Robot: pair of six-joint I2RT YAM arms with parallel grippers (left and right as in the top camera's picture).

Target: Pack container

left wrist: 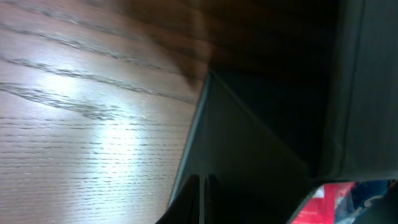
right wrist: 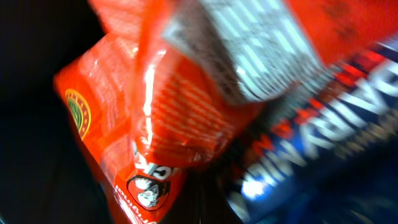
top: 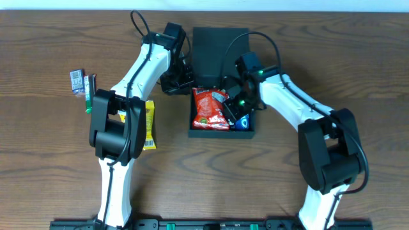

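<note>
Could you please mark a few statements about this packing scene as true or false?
1. The container has its lid open. True.
2. A red packet lies inside it. True.
3. The yellow packet is inside it too. False: it lies on the table, left of the container.
4. The right gripper is out over bare table. False: it is over the container's inside.
5. A blue packet lies in the container. True.

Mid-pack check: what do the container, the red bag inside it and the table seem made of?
Container: likely cardboard, matte dark finish; flat folded panels, no shine. Red bag: thin plastic film, glossy; crinkles and glare. Table: wood or wood-look laminate; visible grain, soft sheen.
</note>
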